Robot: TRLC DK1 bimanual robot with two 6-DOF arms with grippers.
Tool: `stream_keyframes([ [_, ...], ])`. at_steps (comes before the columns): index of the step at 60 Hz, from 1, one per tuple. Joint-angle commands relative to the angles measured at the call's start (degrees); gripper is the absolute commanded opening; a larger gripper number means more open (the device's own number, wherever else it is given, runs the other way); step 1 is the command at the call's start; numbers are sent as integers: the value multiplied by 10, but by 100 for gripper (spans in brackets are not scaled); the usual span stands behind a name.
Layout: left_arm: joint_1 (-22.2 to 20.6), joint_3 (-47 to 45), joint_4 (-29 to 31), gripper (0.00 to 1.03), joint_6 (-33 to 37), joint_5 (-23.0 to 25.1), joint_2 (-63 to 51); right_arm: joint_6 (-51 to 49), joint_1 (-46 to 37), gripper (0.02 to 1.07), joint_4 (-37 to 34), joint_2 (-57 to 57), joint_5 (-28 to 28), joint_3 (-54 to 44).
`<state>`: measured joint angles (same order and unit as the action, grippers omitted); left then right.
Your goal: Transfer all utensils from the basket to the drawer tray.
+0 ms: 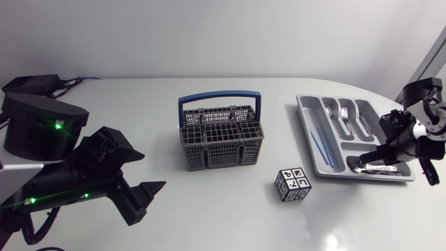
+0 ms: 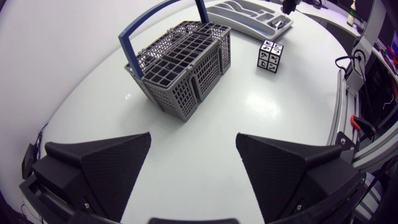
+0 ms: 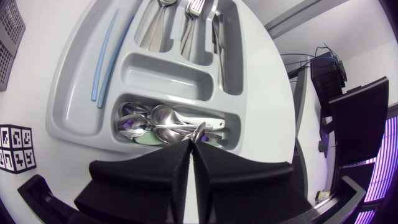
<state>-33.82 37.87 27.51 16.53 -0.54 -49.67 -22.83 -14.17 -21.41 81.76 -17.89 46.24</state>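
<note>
Shiny metal spoon (image 3: 199, 132), slim and bright, pinched at the tips of the right gripper (image 3: 194, 145), both black fingers pressed together on it. Held just over the near crosswise compartment of the tray (image 1: 306, 131), right above a heap of spoons (image 3: 138, 124) already lying there.

Grey plastic tray at the right side of the table (image 1: 209, 216), split into several compartments. In the near crosswise one: that heap, bowls overlapping and glinting, with something pale green (image 3: 149, 139) showing under them. In the lengthwise slots beyond: more metal cutlery laid along the slots, among it forks (image 3: 193, 14) with their tines pointing away from the right gripper. In the long outer slot: two light blue sticks (image 3: 106, 53), thin and straight, lying side by side.

Dark grey mesh basket (image 1: 223, 143) with a blue hoop handle, upright near the table's middle, well apart from the tray. Cut inside by grid walls into small cells; contents not clear through the mesh from either the head view or the left wrist view.

Black-and-white patterned cube (image 1: 293, 185) standing on the table between basket and tray, nearer the front edge.

Left gripper (image 2: 193, 137) held up at the table's left, fingers spread wide apart, basket ahead of it and well clear.
</note>
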Motion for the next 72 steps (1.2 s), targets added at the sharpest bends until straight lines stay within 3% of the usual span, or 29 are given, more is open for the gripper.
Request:
stream_keyframes([
  [1,-4,-6,5,95,-5,-3,-7,-16,15,13,24,12,-17,-26],
  [5,-4,-6,5,95,-5,-3,-7,-25,25,22,52,13,-35,-42],
  [8,-4,-6,5,95,-5,-4,-8,-31,28,48,68,14,-49,-52],
  [11,-4,-6,5,95,-5,-4,-9,-34,33,91,71,11,-51,-59],
  [13,-5,-5,5,95,-5,-4,-10,-34,35,103,72,9,-54,-61],
  [25,1,0,-5,95,-5,-4,-30,-34,64,103,59,-68,-52,-59],
  [48,29,27,-59,95,-14,-4,-134,93,253,102,-24,-109,-15,-12],
  [62,43,70,-100,95,-37,-4,-226,184,315,101,-43,-62,109,58],
  [67,40,85,-109,95,-41,-3,-250,193,311,94,-27,-24,192,82],
  [72,39,102,-115,94,-41,-3,-274,214,314,88,-24,17,204,108],
])
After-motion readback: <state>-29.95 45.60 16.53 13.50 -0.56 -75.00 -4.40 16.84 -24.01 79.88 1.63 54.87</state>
